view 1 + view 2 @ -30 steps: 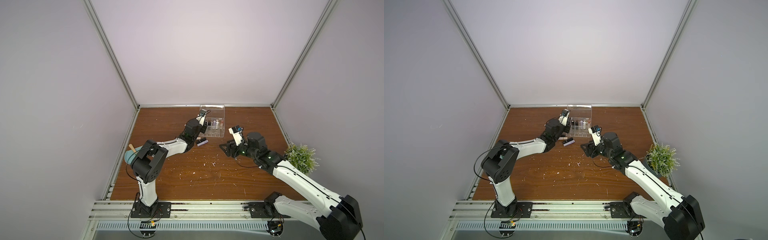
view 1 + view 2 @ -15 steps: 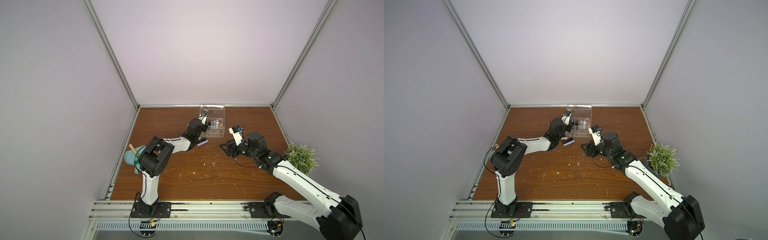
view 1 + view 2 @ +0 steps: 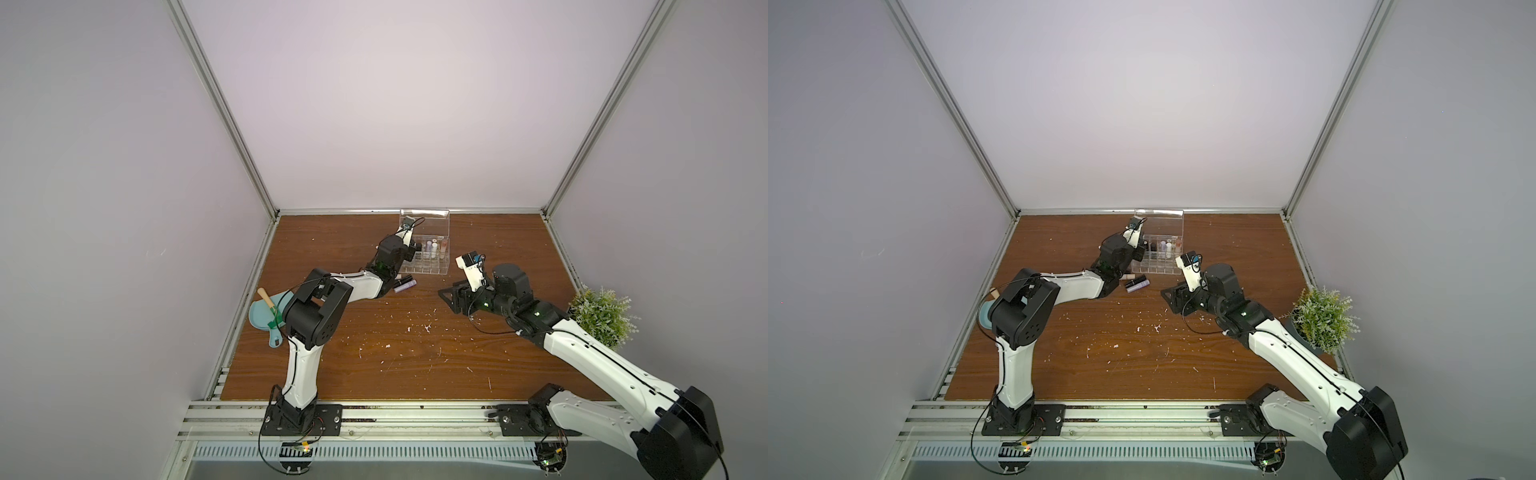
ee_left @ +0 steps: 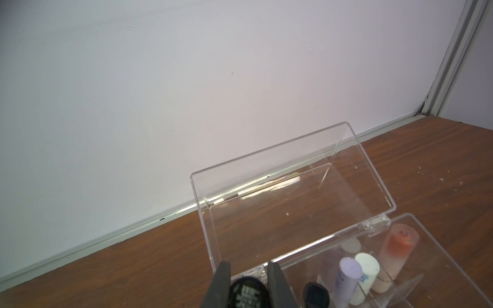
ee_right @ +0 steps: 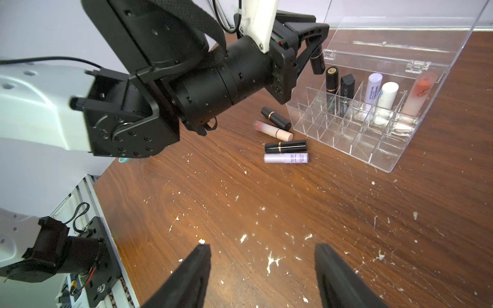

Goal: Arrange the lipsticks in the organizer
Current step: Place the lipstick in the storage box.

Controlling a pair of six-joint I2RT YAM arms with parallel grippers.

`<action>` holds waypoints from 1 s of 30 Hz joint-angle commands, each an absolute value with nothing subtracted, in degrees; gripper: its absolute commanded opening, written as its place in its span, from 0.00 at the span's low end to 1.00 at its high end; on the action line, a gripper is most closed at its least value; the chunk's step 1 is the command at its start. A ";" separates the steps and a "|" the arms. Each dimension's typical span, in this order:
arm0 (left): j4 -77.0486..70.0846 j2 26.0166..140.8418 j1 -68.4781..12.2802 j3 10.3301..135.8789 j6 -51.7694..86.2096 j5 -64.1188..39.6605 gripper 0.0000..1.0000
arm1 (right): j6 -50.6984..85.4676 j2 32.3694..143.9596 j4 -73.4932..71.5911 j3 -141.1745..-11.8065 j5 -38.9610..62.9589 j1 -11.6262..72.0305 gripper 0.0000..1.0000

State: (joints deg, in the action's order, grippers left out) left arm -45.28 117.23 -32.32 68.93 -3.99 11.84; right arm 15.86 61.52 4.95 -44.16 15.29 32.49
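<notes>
Four lipsticks [image 5: 285, 146] lie beside the organizer [image 5: 354, 153]. The left gripper [image 5: 314, 49], squeezing a black lipstick [image 5: 317, 65], has moved over its corner slot. The right gripper [image 5: 262, 248] waits open, empty.

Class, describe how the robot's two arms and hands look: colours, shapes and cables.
The left arm and right arm have smooth white shells joined by chunky black joints, with thin black cables running alongside. Small green lights glow near the wrists. The left hand and right hand each have two dark, tapering fingers.
</notes>
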 commanded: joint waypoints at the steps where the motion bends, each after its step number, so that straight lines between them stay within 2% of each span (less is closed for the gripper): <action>1: -46.23 118.73 -31.49 70.38 -3.08 11.58 0.11 | 15.07 61.67 2.72 -43.51 16.38 32.19 0.68; 9: -45.29 120.26 -30.95 71.40 -2.46 12.07 0.12 | 15.05 62.36 1.91 -43.24 17.04 32.08 0.68; 21: -44.96 119.05 -30.85 70.24 -1.41 11.37 0.42 | 14.68 63.27 2.05 -43.15 16.62 31.86 0.68; 30: -47.61 113.11 -31.86 65.33 1.56 9.14 0.46 | 14.76 68.16 0.88 -44.95 15.11 31.46 0.69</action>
State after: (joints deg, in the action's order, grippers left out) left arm -45.06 116.97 -31.48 66.63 -0.54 10.79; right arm 15.46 66.63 3.03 -43.29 15.64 31.90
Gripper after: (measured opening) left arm 0.458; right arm 0.684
